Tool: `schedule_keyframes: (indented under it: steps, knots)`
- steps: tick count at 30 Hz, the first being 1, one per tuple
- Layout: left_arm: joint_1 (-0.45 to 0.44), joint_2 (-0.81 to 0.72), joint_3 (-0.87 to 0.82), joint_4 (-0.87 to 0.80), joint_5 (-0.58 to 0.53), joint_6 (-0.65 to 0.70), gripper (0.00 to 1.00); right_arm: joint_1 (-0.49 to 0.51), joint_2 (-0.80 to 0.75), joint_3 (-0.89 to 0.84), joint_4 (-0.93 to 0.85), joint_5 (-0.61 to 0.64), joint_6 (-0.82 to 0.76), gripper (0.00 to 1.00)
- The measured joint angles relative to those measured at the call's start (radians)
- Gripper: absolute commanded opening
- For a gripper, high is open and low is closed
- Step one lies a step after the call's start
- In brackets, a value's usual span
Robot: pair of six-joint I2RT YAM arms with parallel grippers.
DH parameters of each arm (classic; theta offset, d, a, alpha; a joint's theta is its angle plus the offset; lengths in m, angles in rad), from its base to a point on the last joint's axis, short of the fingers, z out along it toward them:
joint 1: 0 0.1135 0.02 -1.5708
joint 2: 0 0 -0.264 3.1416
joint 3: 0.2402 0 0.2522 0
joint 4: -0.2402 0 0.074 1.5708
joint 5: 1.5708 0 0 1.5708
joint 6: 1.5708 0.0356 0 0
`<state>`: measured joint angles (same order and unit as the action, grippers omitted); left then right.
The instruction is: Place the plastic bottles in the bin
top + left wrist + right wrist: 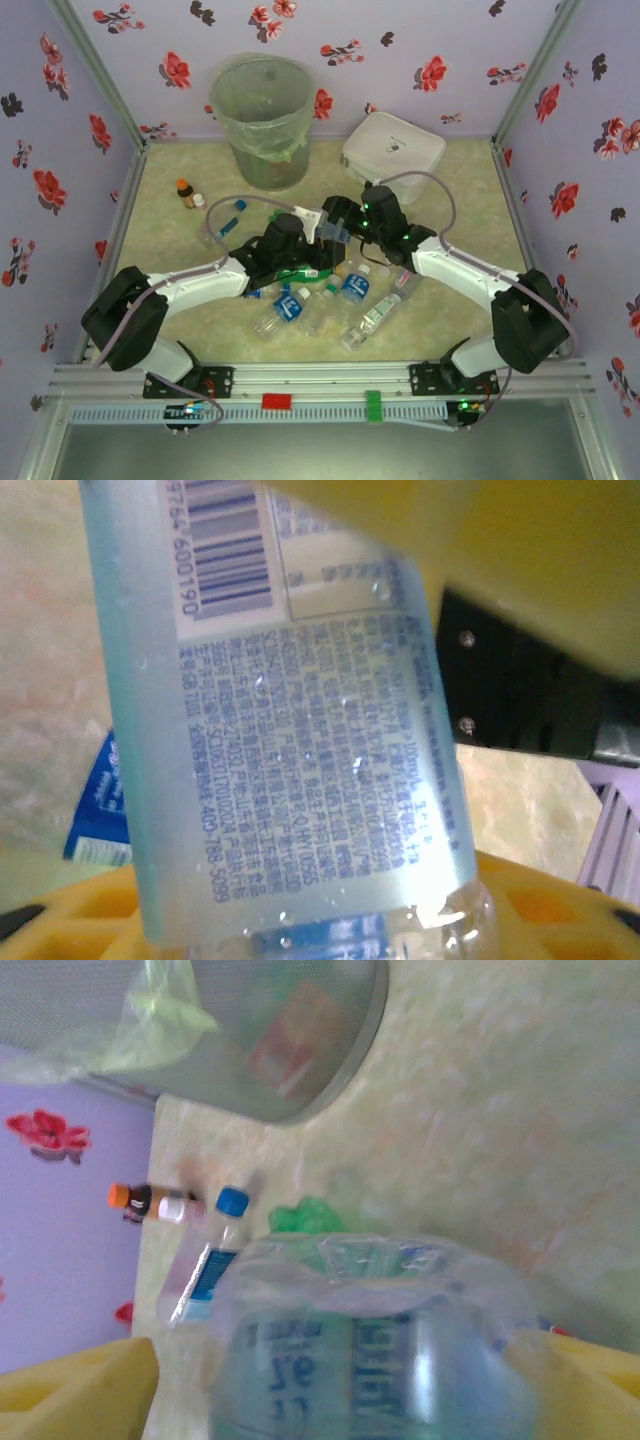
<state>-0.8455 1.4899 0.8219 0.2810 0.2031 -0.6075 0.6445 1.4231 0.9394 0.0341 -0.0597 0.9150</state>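
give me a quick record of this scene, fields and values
left claw: closed on a clear blue-label bottle
right claw: open around what looks like the same bottle
bin: upright at the back left, liner in
loose bottles: heaped on the table, near side
white box: right of the bin
brown bottle: by the left wall, orange cap

grey bin (262, 130) w/ green liner (290, 152); clear bottles (287, 306), blue labels.
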Motion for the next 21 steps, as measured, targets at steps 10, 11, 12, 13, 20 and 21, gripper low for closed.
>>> schedule_keyframes:
  steps: [10, 11, 12, 13, 20, 21]
  knots:
    - [0.100, -0.095, 0.001, -0.054, 0.000, 0.001, 0.43, -0.139, -0.158, 0.066, -0.116, 0.065, -0.098, 1.00]
    - [0.114, -0.105, 0.011, -0.073, 0.000, 0.010, 0.43, -0.151, -0.174, 0.066, -0.130, 0.077, -0.106, 1.00]
    - [0.130, -0.113, 0.028, -0.093, 0.000, 0.023, 0.43, -0.161, -0.188, 0.066, -0.146, 0.089, -0.117, 1.00]
    - [0.145, -0.120, 0.051, -0.112, -0.001, 0.040, 0.43, -0.168, -0.202, 0.066, -0.164, 0.101, -0.128, 1.00]
    - [0.261, -0.133, 0.279, -0.211, -0.001, 0.171, 0.42, -0.177, -0.256, 0.040, -0.269, 0.167, -0.176, 1.00]
    - [0.280, -0.132, 0.322, -0.220, -0.001, 0.193, 0.41, -0.176, -0.256, 0.032, -0.281, 0.171, -0.177, 1.00]
